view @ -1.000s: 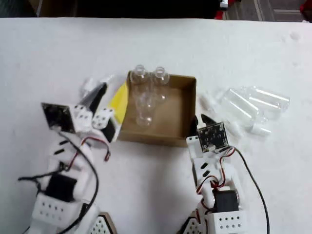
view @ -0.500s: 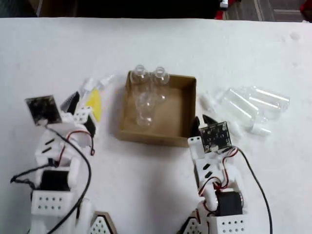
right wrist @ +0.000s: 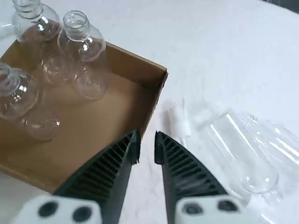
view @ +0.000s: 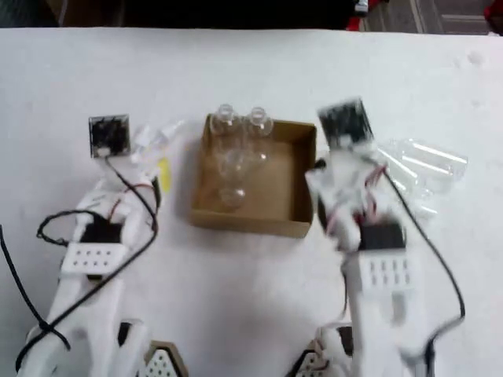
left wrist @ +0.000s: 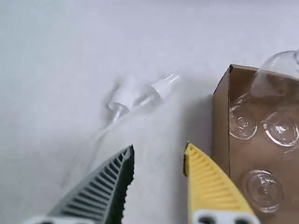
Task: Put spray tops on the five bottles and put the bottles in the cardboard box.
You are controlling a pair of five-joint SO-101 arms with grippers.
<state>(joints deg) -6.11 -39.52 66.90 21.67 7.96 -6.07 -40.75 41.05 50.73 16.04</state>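
My left arm is at the left of the high view, above the white table [view: 251,71]. The left end effector [left wrist: 157,154] is wide open, its grey and yellow fingers well apart with nothing between them. Just ahead of it, upper left of centre, two spray tops [view: 153,137] lie together on the table near the box's left wall. The box [view: 251,222] sits at centre. Three bottles [view: 230,169] stand upright inside it with bare necks, two at the far wall and one nearer the middle. My right arm is over the box's right wall, and the right end effector [right wrist: 147,140] grips nothing, its fingers parted by a narrow gap. At the right, two loose bottles [view: 424,161] lie on their sides, with a lone top [right wrist: 180,119] between them and the box.
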